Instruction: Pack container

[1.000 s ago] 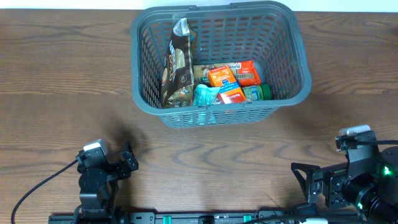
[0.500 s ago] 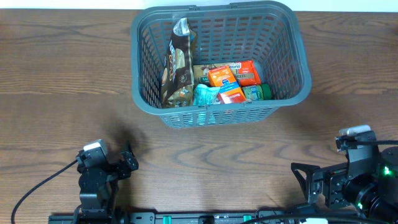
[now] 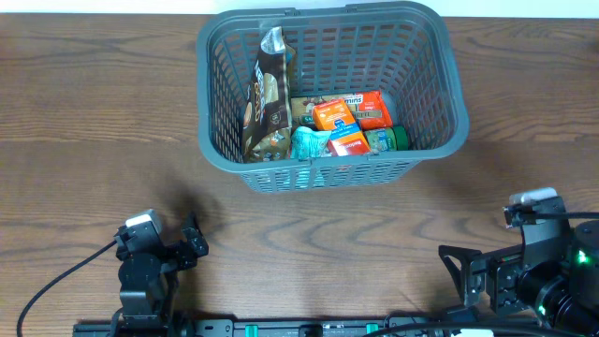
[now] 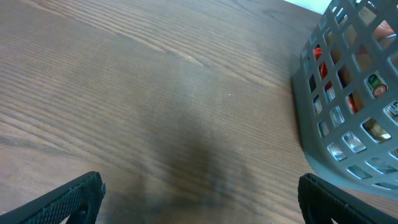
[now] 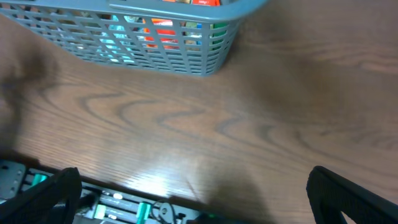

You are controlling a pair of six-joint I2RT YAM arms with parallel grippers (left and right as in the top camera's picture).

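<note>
Container: far centre of table, holding brown bag and small packets, labels unreadable behind lattice. Left gripper and right gripper: fingers apart, empty, only tips in frame.

In the basket, one pale packet shows letters like "mins"; every other label is too small to read.

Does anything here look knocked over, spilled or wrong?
Nothing is spilled. Only the brown bag stands on end, leaning against the left wall of the container, taller than the small packets beside it.
</note>
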